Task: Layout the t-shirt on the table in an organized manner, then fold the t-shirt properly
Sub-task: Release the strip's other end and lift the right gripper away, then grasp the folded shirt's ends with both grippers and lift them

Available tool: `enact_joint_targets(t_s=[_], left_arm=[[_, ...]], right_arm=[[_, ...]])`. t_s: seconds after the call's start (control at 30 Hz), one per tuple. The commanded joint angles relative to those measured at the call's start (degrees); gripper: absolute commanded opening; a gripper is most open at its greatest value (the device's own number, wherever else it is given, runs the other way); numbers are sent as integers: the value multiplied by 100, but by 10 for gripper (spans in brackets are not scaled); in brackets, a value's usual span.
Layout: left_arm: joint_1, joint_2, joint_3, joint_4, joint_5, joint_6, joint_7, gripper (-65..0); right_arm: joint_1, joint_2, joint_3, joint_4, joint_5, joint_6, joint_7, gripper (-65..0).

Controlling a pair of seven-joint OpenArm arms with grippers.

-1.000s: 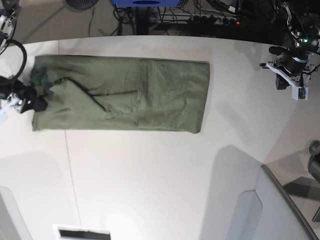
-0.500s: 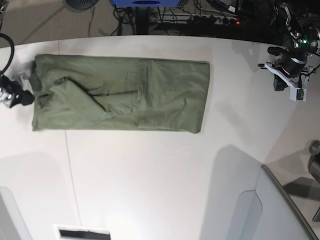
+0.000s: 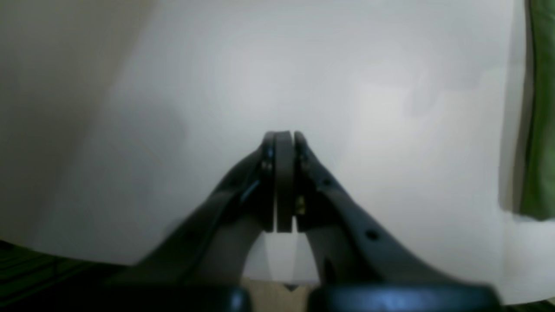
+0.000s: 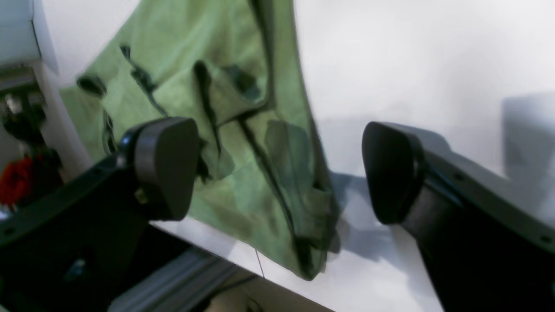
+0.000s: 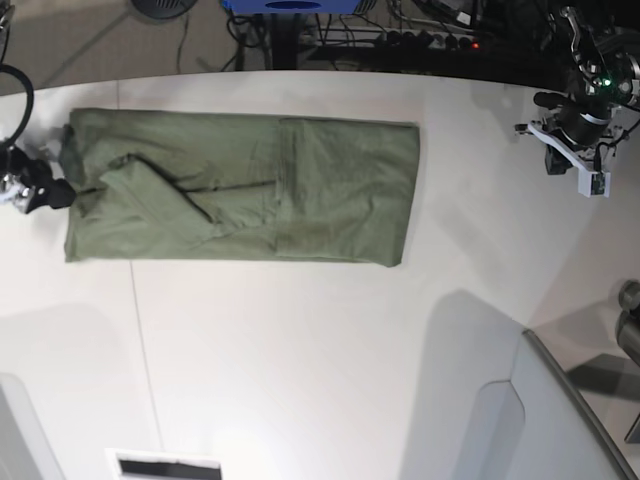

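T-shirt: the olive-green t-shirt lies flat on the far left part of the bench as a long folded rectangle, 1 sleeve turned in over its left half.
T-shirt collar end: at the left, wrinkled, with dark creases in the right wrist view.
Right end effector: the right end effector hangs just beside the shirt's left edge, its 2 fingers spread wide with nothing between them; in the base view it sits at the left margin.
Left end effector: the left end effector has its tips pressed together, empty, above bare bench, well apart from the shirt's right edge; in the base view it is at the far right.
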Motion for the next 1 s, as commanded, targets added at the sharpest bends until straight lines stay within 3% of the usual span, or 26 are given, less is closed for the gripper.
enact_joint_targets(t_s=[0.0, 0.4, 0.7, 0.83, 0.97], left_arm=[[-1, -70, -31, 71, -50, -5, -101, -650], [-9, -70, -13, 71, -50, -5, -101, -650], [-9, -70, -13, 62, -50, -5, -101, -650], [-9, -70, -13, 62, -50, -5, -101, -650], [-9, -70, -13, 62, -50, -5, -101, -650]], right_arm=[[47, 26, -85, 50, 6, 21, -46, -93], [29, -413, -190, 375, -29, 21, -397, -93], [11, -449, -190, 392, -29, 21, -406, -96], [3, -624, -208, 392, -29, 21, -415, -167], [29, -651, -647, 392, -20, 21, -362, -176]])
